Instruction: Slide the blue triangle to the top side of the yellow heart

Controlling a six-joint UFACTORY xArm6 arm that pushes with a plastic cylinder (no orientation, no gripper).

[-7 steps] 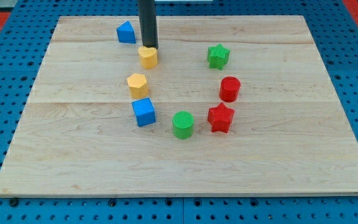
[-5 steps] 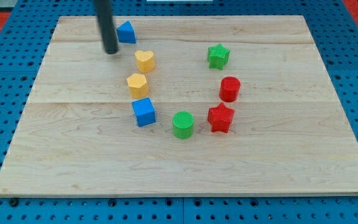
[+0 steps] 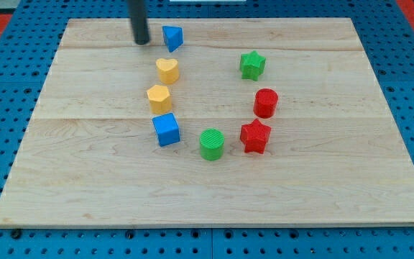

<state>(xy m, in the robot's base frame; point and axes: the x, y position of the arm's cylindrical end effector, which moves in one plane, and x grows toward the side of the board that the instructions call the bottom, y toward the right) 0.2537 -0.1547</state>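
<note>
Tip: your rod's tip [image 3: 141,42] sits left of the blue triangle [image 3: 172,37], placed to shove it rightward.
Triangle: near the desk's [image 3: 336,180] top edge, just above the yellow heart [image 3: 167,70].
Hand: none fitted.

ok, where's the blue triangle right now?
The blue triangle sits near the view's top edge of the board, just above the yellow heart, with my tip close on its left.
</note>
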